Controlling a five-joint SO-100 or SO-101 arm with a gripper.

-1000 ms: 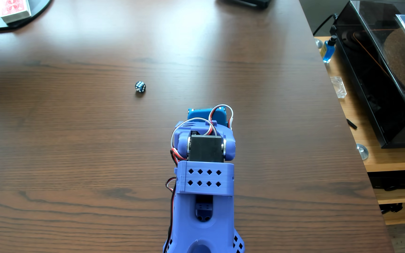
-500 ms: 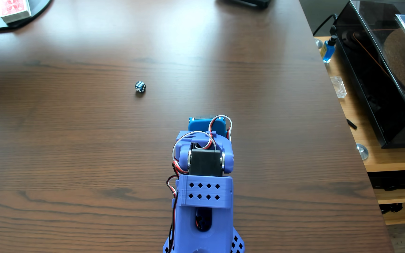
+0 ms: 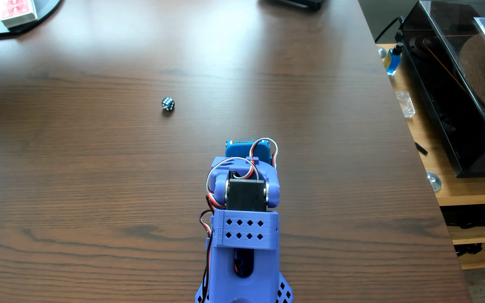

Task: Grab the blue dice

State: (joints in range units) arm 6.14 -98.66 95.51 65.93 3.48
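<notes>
I see the tiny dark navy dice with pale pips sitting alone on the brown wood-grain tabletop, well apart from my folded purple printed arm, up and left of it; the pincer is tucked underneath, so I cannot tell its state

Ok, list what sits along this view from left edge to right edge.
Red card box → blue dice → folded purple arm → blue liquid bottle → clear glass block → black turntable.
</notes>
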